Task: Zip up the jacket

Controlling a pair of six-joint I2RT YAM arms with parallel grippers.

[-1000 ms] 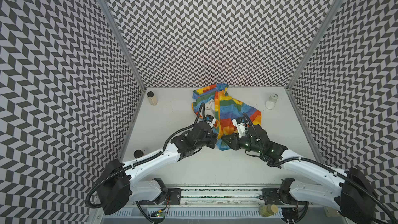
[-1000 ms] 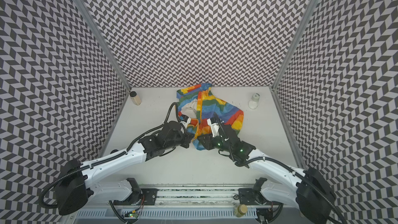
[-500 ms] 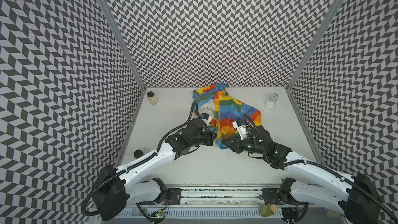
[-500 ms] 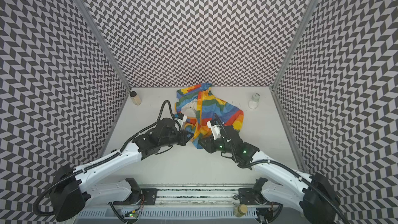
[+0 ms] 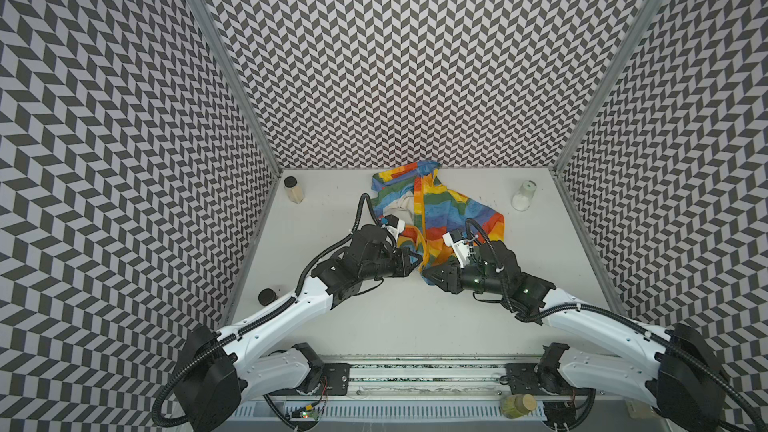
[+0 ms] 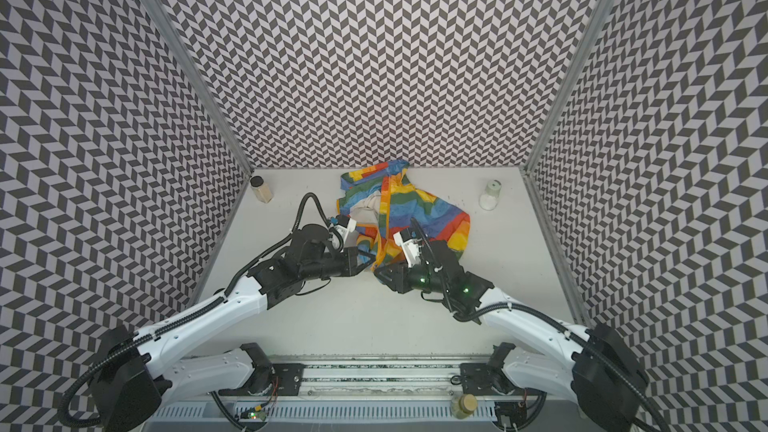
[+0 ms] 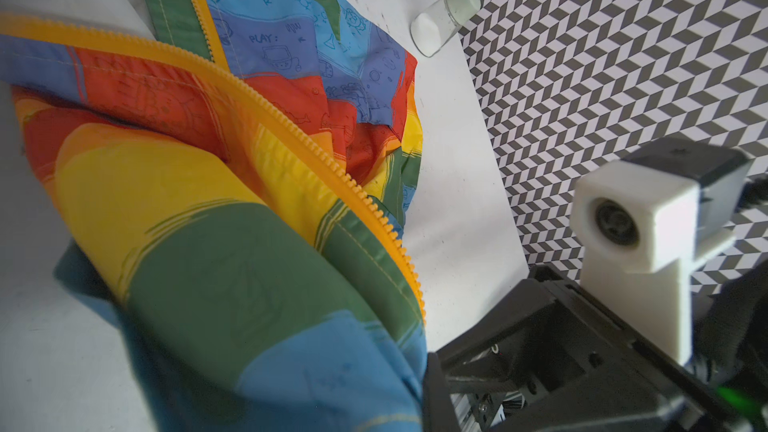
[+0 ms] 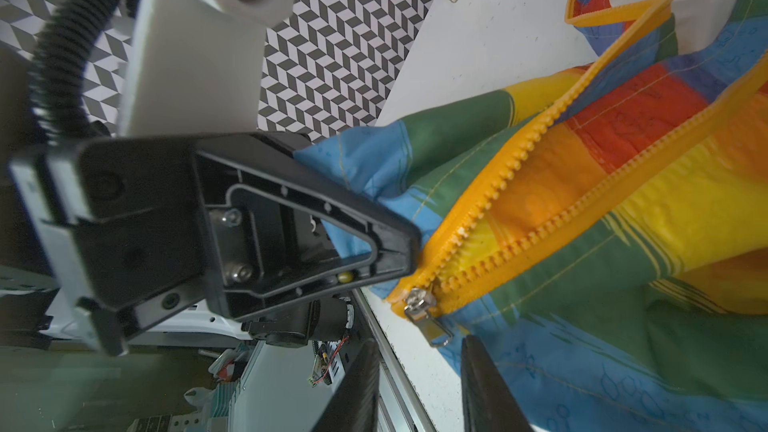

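The rainbow-striped jacket [image 5: 449,209] [image 6: 419,209] lies crumpled at the back middle of the table. Its orange-yellow zipper [image 8: 519,184] is parted almost down to the hem. The silver slider [image 8: 417,305] sits at the bottom end with its pull tab [image 8: 436,332] hanging free. My left gripper [image 5: 415,261] [image 6: 365,261] is shut on the blue hem beside the zipper's bottom end; its finger [image 8: 332,243] clamps that fabric. My right gripper [image 5: 428,278] [image 8: 417,351] stands open just short of the pull tab, with nothing between its fingers. Fabric [image 7: 257,284] hides the left jaws in the left wrist view.
A beige-filled bottle [image 5: 293,189] stands at the back left and a white bottle [image 5: 524,197] at the back right. A dark-capped jar [image 5: 267,296] sits by the left wall. Another jar [image 5: 517,405] rests on the front rail. Patterned walls close three sides.
The right jaws have parted a little and edged toward the hem. The left arm rose slightly, still clamped on the hem, which has drawn up a little.
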